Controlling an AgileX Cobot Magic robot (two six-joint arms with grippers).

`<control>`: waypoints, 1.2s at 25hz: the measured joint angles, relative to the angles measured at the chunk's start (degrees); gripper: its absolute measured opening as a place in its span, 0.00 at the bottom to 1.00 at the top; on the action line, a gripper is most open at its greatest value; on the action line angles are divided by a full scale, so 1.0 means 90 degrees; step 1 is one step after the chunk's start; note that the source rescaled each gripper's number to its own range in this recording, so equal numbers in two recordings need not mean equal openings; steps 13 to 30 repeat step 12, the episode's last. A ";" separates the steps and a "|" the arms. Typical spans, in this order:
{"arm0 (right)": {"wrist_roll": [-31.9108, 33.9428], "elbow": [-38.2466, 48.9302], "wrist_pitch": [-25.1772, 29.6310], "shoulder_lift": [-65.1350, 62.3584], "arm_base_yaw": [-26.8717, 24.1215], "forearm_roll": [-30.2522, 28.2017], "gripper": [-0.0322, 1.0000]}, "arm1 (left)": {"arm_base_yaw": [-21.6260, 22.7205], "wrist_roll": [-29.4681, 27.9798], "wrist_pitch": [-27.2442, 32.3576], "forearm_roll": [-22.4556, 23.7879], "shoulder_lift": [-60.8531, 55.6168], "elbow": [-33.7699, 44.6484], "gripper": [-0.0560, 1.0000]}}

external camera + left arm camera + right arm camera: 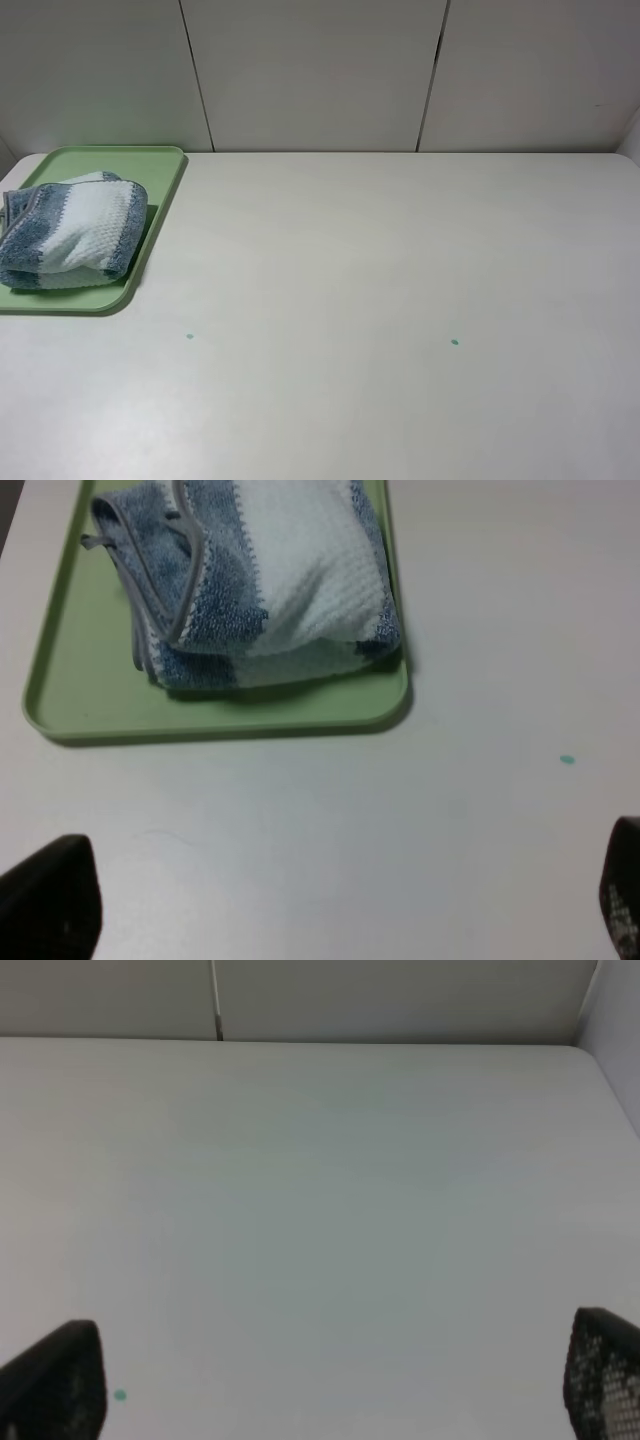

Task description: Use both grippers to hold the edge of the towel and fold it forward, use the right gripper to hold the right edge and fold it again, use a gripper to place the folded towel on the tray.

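Striped towel [262, 575] lies folded on green tray [90, 705] ahead of the left pincer [330, 905], both pincers [330, 1380] spread wide, empty, over bare table [400, 280]; task looks finished.

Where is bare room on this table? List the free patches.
Nearly everything right of the green tray is bare white table, from the back wall to the near edge, marked only by two small teal dots. Crowded: the tray, which the folded towel mostly fills.
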 joint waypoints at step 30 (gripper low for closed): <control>0.0000 0.0000 0.0000 0.0000 0.0000 0.0000 1.00 | 0.0000 0.0000 0.0000 -0.0002 0.0000 0.0000 1.00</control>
